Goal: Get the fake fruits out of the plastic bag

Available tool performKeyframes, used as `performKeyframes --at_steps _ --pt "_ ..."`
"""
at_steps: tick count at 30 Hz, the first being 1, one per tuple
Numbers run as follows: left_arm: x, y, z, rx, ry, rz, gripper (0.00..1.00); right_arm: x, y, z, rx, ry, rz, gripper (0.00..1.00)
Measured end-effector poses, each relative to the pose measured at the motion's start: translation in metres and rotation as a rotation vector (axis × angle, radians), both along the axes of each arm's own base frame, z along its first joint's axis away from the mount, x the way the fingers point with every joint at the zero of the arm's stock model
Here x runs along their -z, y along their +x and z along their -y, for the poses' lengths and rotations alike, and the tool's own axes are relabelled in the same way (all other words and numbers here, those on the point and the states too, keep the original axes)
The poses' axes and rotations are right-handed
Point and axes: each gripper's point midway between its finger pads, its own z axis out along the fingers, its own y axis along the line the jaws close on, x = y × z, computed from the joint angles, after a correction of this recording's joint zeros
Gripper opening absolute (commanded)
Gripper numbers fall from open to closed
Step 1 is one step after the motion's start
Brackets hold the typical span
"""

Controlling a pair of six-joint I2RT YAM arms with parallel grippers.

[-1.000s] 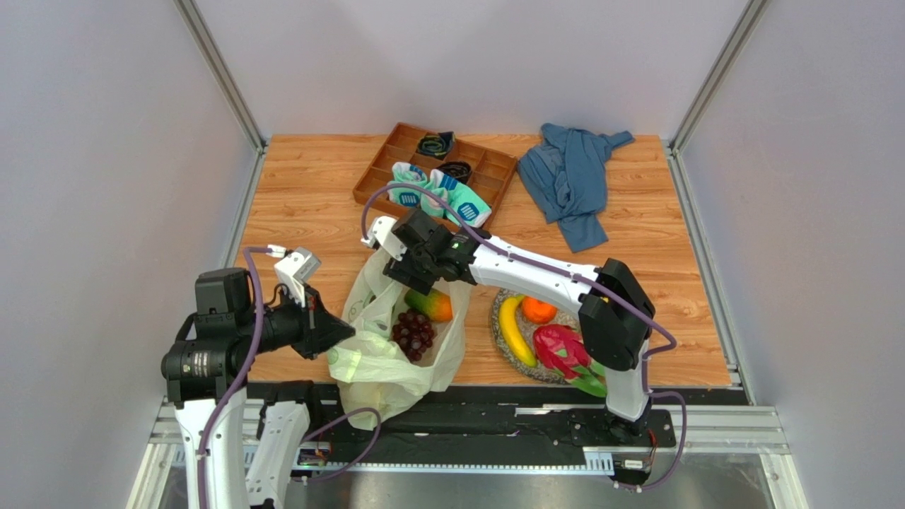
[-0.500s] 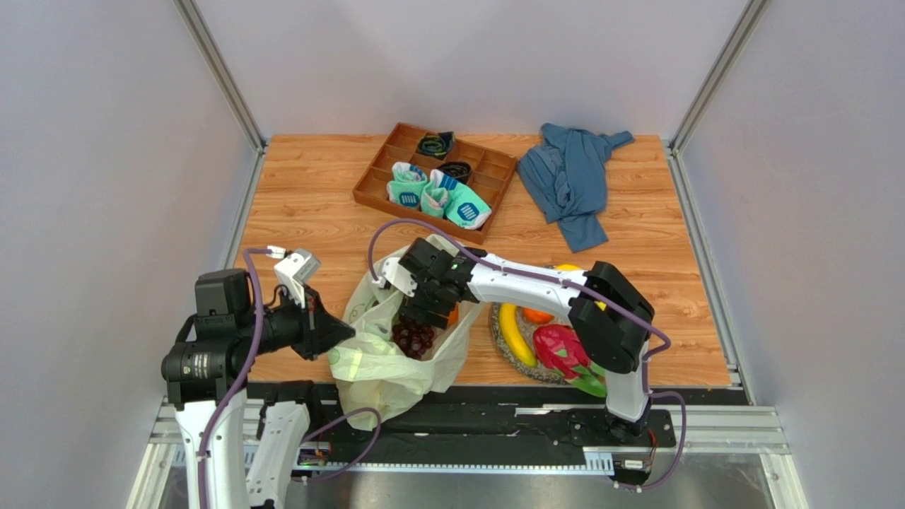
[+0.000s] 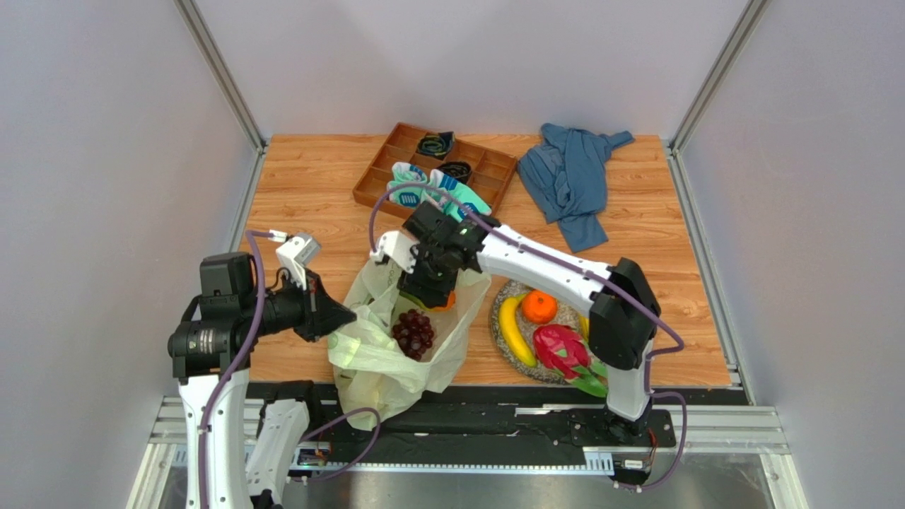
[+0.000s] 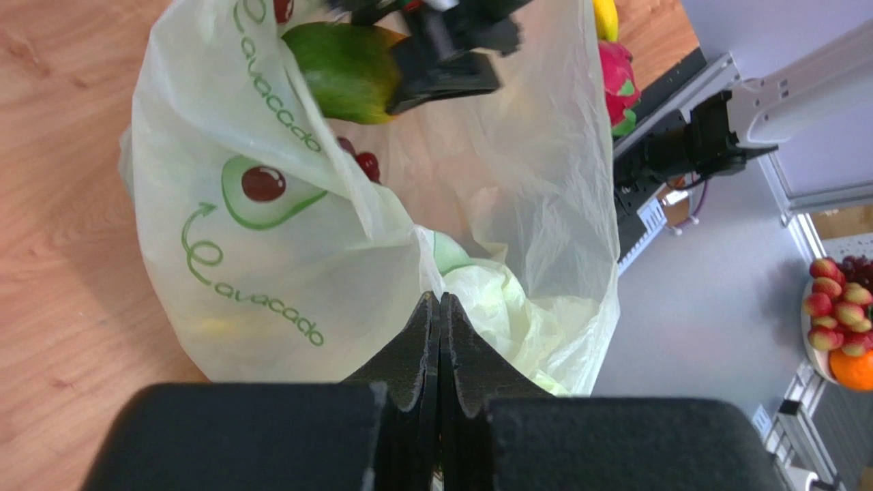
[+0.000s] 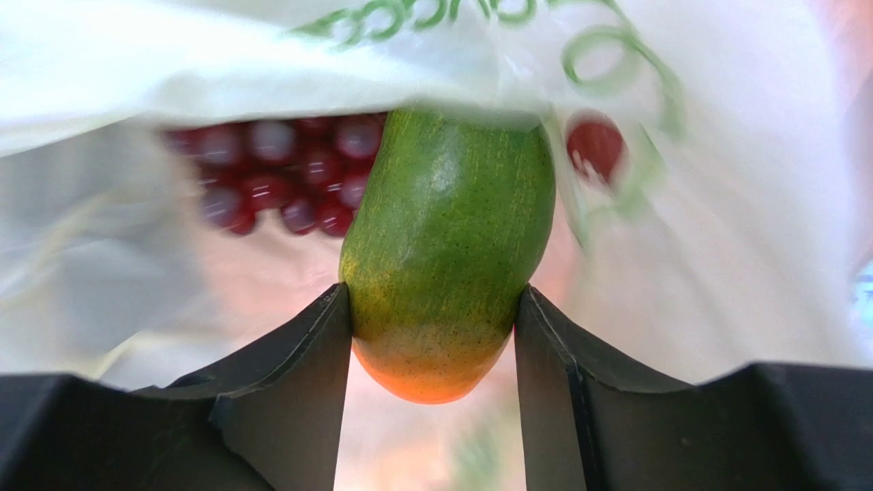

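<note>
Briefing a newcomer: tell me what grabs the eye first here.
The right fingers clamp a green-orange mango in the mouth of the bag, grapes beside it. The left fingers pinch its rim. Right of the bag, a plate holds banana, orange and dragon fruit.

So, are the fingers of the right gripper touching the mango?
Touching. The right wrist view shows both fingers pressed flat against the sides of the mango, with no gap at either side.
</note>
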Motion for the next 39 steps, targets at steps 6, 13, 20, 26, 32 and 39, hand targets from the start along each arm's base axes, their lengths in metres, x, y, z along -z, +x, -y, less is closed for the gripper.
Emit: performKeyframes --at_steps 6,13,20,26,32,39 --pt "-0.02 0.038 -0.004 -0.018 -0.001 0.06 0.0 -0.092 -0.008 0.012 -0.058 0.212 -0.072 0.26" --pt "-0.061 0.094 -0.01 -0.057 -0.007 0.179 0.0 -0.151 -0.024 0.039 -0.054 0.35 -0.134 0.25" --pt "-0.109 0.143 -0.014 -0.081 -0.03 0.268 0.0 -0.195 0.028 0.125 0.232 0.443 -0.013 0.24" --pt "-0.117 0.149 -0.014 -0.086 -0.041 0.29 0.0 -0.134 0.03 0.217 0.475 0.259 -0.01 0.24" --pt "-0.107 0.14 -0.012 -0.09 -0.05 0.272 0.0 -0.037 -0.005 0.255 0.521 -0.025 -0.201 0.22" --pt "-0.108 0.131 -0.011 -0.09 -0.05 0.291 0.0 -0.015 -0.013 0.281 0.519 -0.139 -0.188 0.21"
